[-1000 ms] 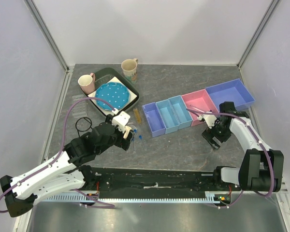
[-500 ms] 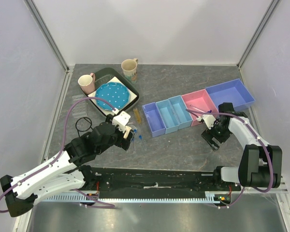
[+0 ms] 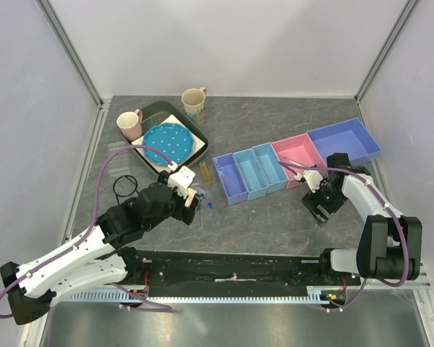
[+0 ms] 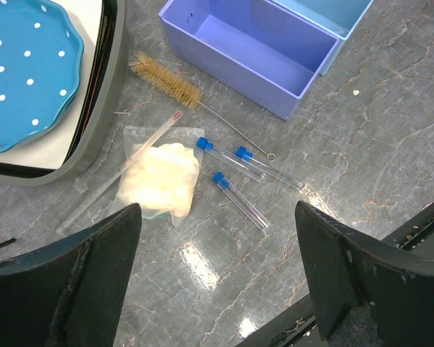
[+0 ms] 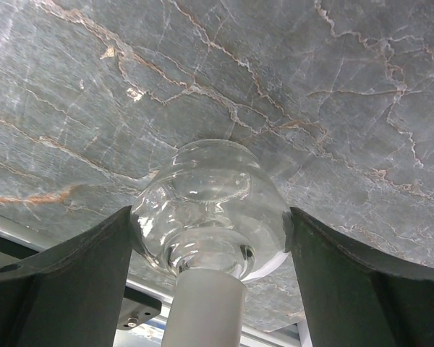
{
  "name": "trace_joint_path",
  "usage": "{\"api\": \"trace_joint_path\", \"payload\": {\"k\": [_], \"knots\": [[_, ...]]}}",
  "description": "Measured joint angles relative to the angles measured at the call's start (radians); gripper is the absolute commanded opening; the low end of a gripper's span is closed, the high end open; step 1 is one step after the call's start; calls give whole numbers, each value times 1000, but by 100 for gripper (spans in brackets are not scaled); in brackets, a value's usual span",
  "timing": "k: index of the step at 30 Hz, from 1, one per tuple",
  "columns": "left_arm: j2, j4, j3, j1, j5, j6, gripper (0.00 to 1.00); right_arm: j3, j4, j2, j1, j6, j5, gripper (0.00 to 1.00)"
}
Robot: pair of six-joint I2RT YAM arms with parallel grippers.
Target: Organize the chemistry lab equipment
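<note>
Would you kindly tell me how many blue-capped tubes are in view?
3 blue-capped tubes: two side by side right of the whitish bag, the third close by; others may be hidden.

We see a grey, marbled table [image 3: 275,217]. At its far left stand a pink mug [image 3: 129,124] and a cream mug [image 3: 194,102], with a dark tray [image 3: 153,110] between them. Right of the tray runs a slanting row of open bins: a purple one [image 3: 229,179], two light blue [image 3: 249,173] [image 3: 269,167], a pink one [image 3: 298,155] and a large purple one [image 3: 345,142]. Near the first bin lie a tan bristle brush [image 4: 165,74], three blue-capped tubes [image 4: 228,157] and a whitish bag [image 4: 161,181]. A black wire ring [image 3: 125,186] lies at the left. A small clear flask [image 5: 211,206] is low at the right, between the fingertips of our right gripper; we cannot tell whether it touches the table.
</note>
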Motion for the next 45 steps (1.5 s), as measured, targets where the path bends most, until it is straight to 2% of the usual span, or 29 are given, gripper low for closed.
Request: {"api": "trace_joint_path", "payload": {"k": [11, 25, 45], "knots": [[0, 0, 0, 0, 0, 2, 93, 96, -43, 0, 0, 26, -56, 58], [0, 0, 0, 0, 0, 11, 93, 325, -157, 13, 0, 49, -134, 57], [13, 2, 0, 11, 0, 12, 93, 690, -198, 266, 32, 68, -153, 56]]}}
